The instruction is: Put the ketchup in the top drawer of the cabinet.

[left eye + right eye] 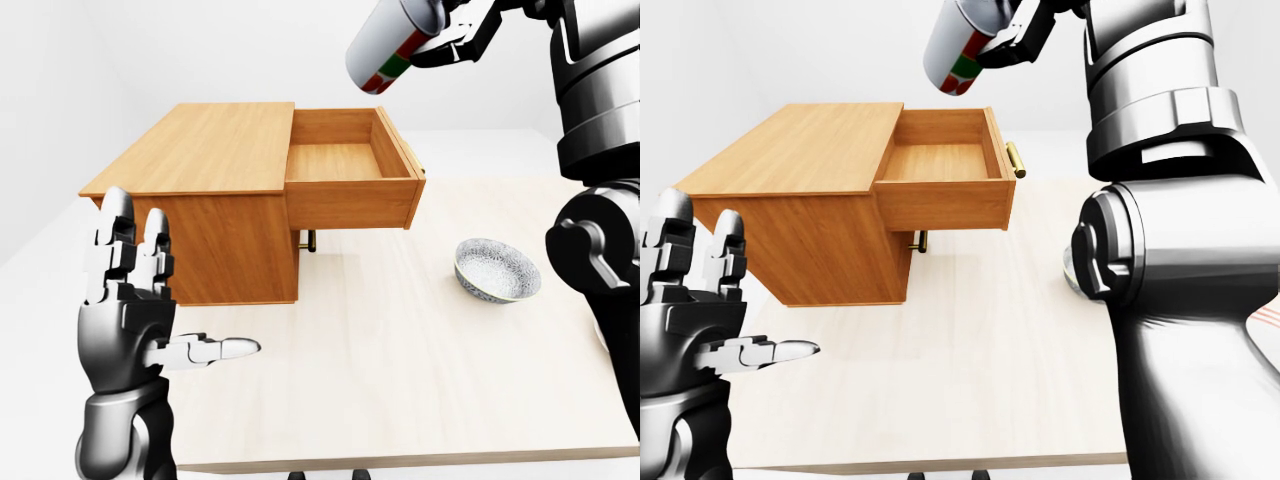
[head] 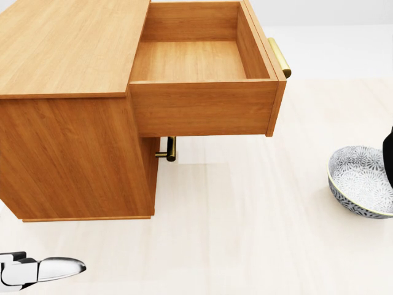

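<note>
Cabinet [image 1: 200, 180]: wooden, stood on a pale table [image 1: 400, 370], at the left of the left-eye view. Drawer [image 2: 196, 61]: top one, pulled fully out to the right, interior bare, brass handle [image 2: 279, 56] on its face. A second brass handle [image 2: 167, 149] showed beneath, on a lower drawer that was shut.

Ketchup [image 1: 388, 42]: white bottle with red and green label, held high in the air, tilted, above and slightly right of the open drawer in the left-eye view. Not in the drawer yet.

Right hand [image 1: 450, 35]: raised at the top of the view, fingers clamped round the bottle's upper end.

Left hand [image 1: 135, 310]: empty, upright at lower left, well apart from the cabinet; fingers straight and spread, thumb out sideways.

Bowl [image 1: 497, 270]: patterned, on the table right of the cabinet; no part in the task.

Step in hand, as judged: carrying the bottle over the drawer. Next move would call for lowering it between the drawer walls, clear of the rim, and parting the fingers only once it rested on the drawer floor.
</note>
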Robot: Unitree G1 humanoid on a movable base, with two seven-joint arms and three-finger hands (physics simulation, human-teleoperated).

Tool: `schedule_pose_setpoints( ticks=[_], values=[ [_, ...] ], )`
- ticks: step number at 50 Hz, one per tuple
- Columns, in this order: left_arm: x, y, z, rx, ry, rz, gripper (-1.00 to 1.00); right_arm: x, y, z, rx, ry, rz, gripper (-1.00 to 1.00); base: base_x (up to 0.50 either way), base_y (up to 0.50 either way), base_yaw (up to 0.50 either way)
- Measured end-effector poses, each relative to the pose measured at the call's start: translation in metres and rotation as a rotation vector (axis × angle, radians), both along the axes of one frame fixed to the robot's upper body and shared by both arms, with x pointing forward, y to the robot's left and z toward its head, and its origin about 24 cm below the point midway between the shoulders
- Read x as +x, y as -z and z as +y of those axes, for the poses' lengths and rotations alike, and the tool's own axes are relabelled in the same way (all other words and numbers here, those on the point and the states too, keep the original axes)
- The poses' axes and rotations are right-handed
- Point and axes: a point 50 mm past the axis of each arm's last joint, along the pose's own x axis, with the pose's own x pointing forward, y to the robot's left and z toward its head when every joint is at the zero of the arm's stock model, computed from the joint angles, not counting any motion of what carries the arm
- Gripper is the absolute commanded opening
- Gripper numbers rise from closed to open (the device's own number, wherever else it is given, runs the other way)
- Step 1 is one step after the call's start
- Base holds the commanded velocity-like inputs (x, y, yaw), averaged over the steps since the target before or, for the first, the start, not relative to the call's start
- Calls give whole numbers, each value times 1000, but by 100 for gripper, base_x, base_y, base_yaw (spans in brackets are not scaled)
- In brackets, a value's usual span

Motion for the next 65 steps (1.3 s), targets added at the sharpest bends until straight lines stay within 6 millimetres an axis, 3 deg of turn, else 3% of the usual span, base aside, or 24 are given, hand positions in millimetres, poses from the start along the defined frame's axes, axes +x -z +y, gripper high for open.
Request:
schedule_pose_setpoints(
  ticks=[39,65],
  values=[
    [-1,-4,2,-1,-8,-19,100,19,48,-14,25,32,156,-100,0,0,0],
    [-2,-3,2,1,-7,-18,100,25,70,-19,21,48,215,-100,0,0,0]
  ],
)
